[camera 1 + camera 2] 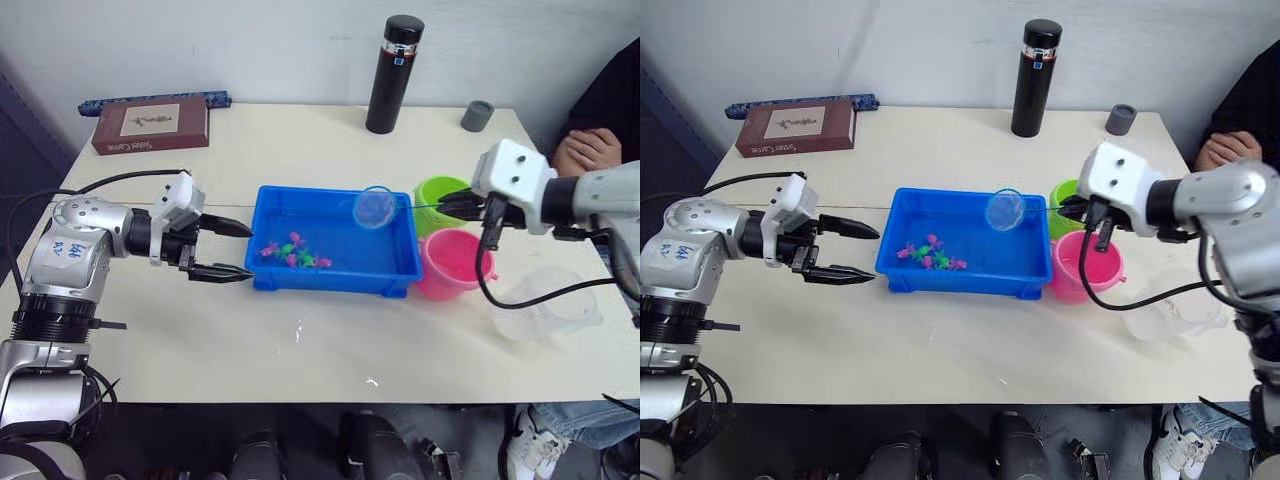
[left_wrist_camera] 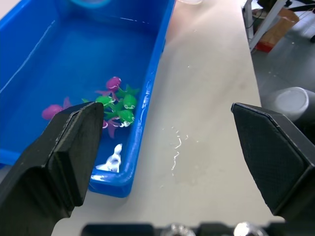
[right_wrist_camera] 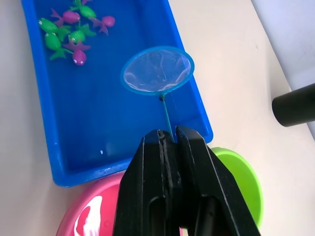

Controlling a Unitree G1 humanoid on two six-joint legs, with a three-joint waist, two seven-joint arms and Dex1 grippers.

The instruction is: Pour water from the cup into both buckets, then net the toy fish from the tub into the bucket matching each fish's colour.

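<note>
My fingers (image 2: 64, 157): matt black plastic. Tub (image 1: 300, 278): glossy blue plastic, smooth. Pink bucket (image 1: 445, 275) & green bucket (image 1: 432, 190): shiny plastic. Net (image 3: 157, 70): fine mesh. Table (image 1: 300, 345): smooth matt cream. Flask (image 1: 393, 75): satin black.

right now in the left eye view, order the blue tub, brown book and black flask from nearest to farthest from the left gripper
1. blue tub, just beside the open left gripper, toward the table's middle.
2. brown book, at the far left corner.
3. black flask, at the far edge, past the tub.
</note>
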